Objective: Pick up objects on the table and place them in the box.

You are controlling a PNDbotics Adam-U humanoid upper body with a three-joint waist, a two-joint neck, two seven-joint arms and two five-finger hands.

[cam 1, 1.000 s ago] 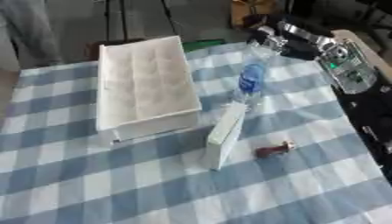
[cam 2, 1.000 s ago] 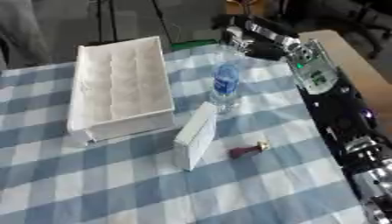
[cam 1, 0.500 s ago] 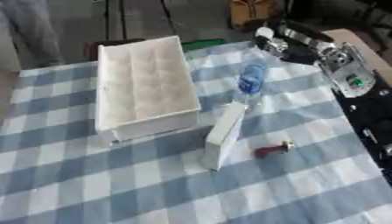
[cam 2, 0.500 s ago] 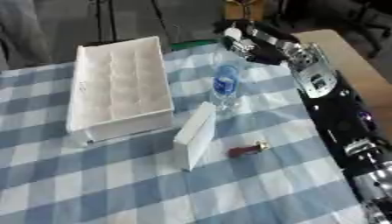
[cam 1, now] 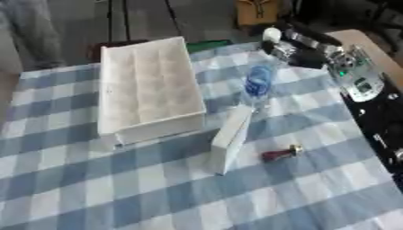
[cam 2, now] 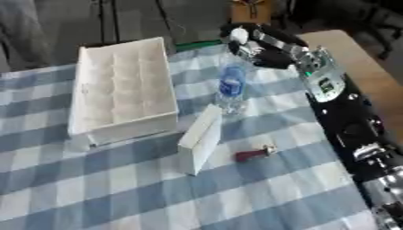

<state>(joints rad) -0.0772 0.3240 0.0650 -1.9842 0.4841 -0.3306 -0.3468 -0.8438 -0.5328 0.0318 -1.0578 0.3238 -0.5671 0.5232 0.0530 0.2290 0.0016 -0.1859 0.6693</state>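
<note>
While the white box [cam 1: 145,92] sits empty at left on the checked surface [cam 1: 94,188], a carton [cam 1: 230,137], bottle [cam 1: 257,81] and small red thing [cam 1: 277,154] await; the right robot hand [cam 1: 285,42] hovers near the bottle's top, finger spread unclear, apparently reaching to grasp it.

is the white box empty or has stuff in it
Empty: the white compartmented box shows only bare compartments; the clear blue-labelled bottle stands outside it on the checked cloth.

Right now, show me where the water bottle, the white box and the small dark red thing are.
water bottle [cam 1: 257,83], left eye view, on its blue label.
white box [cam 1: 150,128], left eye view, on its near wall.
small dark red thing [cam 2: 252,155], right eye view, on its red body.
</note>
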